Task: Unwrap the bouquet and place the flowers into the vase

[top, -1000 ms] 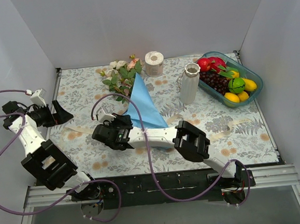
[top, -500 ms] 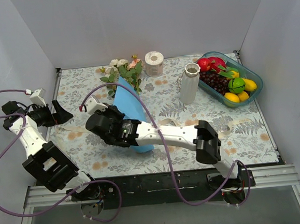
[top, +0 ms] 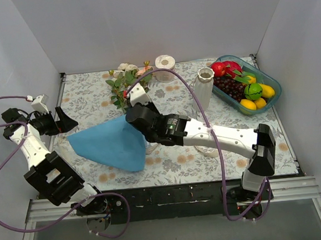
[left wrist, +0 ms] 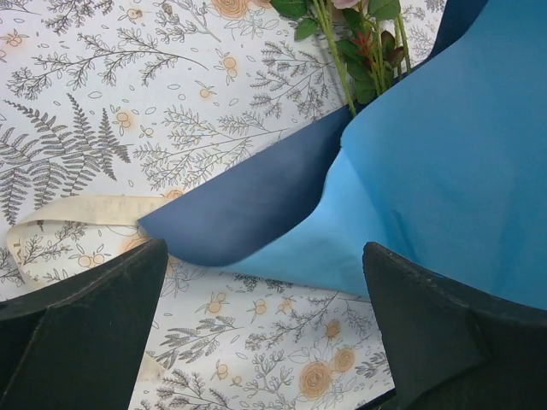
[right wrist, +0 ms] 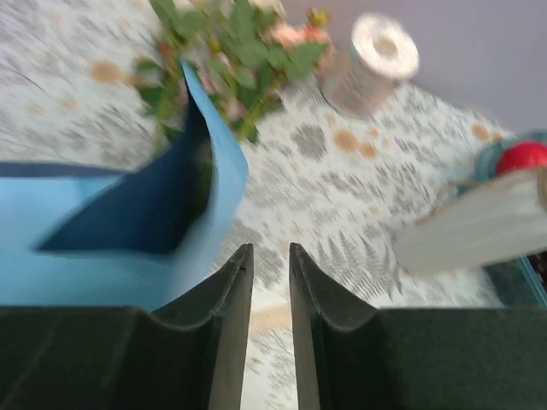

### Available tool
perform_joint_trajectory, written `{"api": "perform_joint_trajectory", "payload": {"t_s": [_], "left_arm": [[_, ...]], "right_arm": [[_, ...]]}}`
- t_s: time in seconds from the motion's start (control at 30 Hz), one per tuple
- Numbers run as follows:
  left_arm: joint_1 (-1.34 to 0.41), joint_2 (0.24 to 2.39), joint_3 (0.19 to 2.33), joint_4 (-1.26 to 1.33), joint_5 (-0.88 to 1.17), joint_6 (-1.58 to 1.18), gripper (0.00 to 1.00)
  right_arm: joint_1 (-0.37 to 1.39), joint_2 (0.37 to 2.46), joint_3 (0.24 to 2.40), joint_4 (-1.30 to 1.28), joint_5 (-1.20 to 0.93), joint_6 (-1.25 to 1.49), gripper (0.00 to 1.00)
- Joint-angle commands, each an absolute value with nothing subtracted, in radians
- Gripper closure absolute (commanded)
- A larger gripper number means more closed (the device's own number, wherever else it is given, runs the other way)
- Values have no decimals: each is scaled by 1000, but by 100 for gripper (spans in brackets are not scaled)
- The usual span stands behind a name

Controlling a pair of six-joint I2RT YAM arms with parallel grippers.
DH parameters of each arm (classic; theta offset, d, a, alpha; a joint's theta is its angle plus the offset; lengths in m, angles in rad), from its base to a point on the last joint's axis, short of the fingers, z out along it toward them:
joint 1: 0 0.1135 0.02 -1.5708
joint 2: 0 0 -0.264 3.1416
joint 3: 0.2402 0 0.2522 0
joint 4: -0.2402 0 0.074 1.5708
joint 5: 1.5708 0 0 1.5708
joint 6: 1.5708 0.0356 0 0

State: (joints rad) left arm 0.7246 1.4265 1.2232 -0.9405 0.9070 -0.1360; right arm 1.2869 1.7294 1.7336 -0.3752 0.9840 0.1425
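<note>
The floral tabletop (top: 86,92) carries everything. Well to the left of the vase (top: 203,89) and nearer the front edge, the blue paper sheet (top: 110,146) lies opened out, one edge curled upward. Just right of the vase, the teal basket (top: 277,88) holds red fruit (top: 219,68), dark grapes (top: 227,86), a green fruit (top: 253,90) and lemons (top: 248,104). The flowers (top: 125,84) lie left of the vase, well apart from it, their stem ends under the paper's fold. A paper roll (top: 165,61) stands behind and left of the vase. A beige ribbon (left wrist: 77,213) touches the paper's corner. The right end effector (right wrist: 272,249) is left of the vase, its fingers a narrow slit apart with nothing between them. The left end effector (left wrist: 263,252), farthest left of the vase, has its fingers spread wide and empty.
</note>
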Motion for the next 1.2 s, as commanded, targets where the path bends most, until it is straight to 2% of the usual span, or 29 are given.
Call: {"api": "perform_joint_trajectory", "payload": {"t_s": [0.0,0.07,0.13,0.23,0.37,0.43,0.53,0.63,0.67,0.77,0.97,1.17], "left_arm": [[732,1381,1235,-943,939,-135,2],[732,1382,1238,-943,937,-133,2],[730,1388,1255,-963,946,-127,2],[727,1408,1305,-1008,968,-112,2],[668,1443,1370,-1104,1047,-115,2],[544,1440,1353,-1117,1026,-146,3],[430,1399,1275,-924,976,-320,5],[465,1480,1368,-983,1038,-338,6],[481,1508,1409,-1020,1060,-324,6],[532,1574,1506,-1109,1078,-278,7],[673,1606,1548,-1164,1057,-249,5],[742,1588,1517,-1190,1012,-166,4]], "right_arm": [[1221,1637,1519,-534,1038,329,67],[1203,1559,1436,-537,1037,379,61],[1184,1508,1317,-534,1052,399,59],[1164,1424,1253,-522,1051,410,57],[1167,1368,1327,-451,1031,301,52],[1177,1359,1354,-396,1003,224,49],[1204,1336,1352,-307,944,120,45],[1258,1339,1293,-230,856,17,29],[1282,1380,1287,-223,854,3,22],[1383,1521,1311,-216,900,-124,16],[1489,1764,1370,-36,901,-415,14],[1540,1948,1474,79,874,-534,14]]}}
